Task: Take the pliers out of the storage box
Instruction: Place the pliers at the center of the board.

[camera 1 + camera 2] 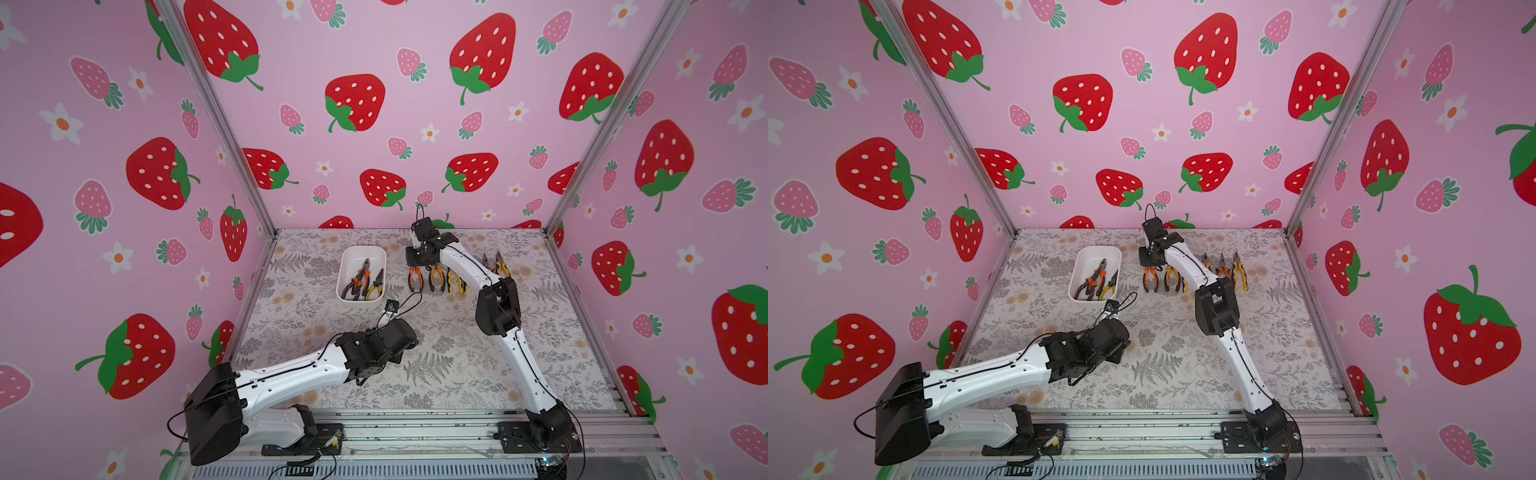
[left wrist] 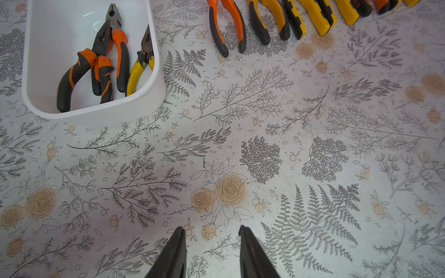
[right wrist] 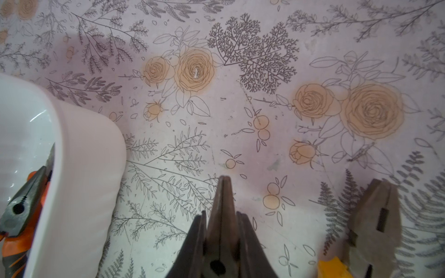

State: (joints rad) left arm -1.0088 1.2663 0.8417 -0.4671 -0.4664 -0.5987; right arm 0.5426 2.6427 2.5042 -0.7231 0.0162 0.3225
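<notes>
White storage box (image 2: 101, 113): 3 pliers (image 2: 101, 57) inside, lengthwise, handles toward left gripper (image 2: 210, 228), spread; right gripper (image 3: 221, 215), just beside box, pinching 4th pair (image 3: 222, 190).

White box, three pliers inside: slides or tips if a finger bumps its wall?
Probably slides: the storage box looks like light plastic on a smooth printed table. Tipping seems unlikely, since its walls are low and its base broad. The three pliers lie loose, two of them crossed, so they would likely shift inside.
</notes>
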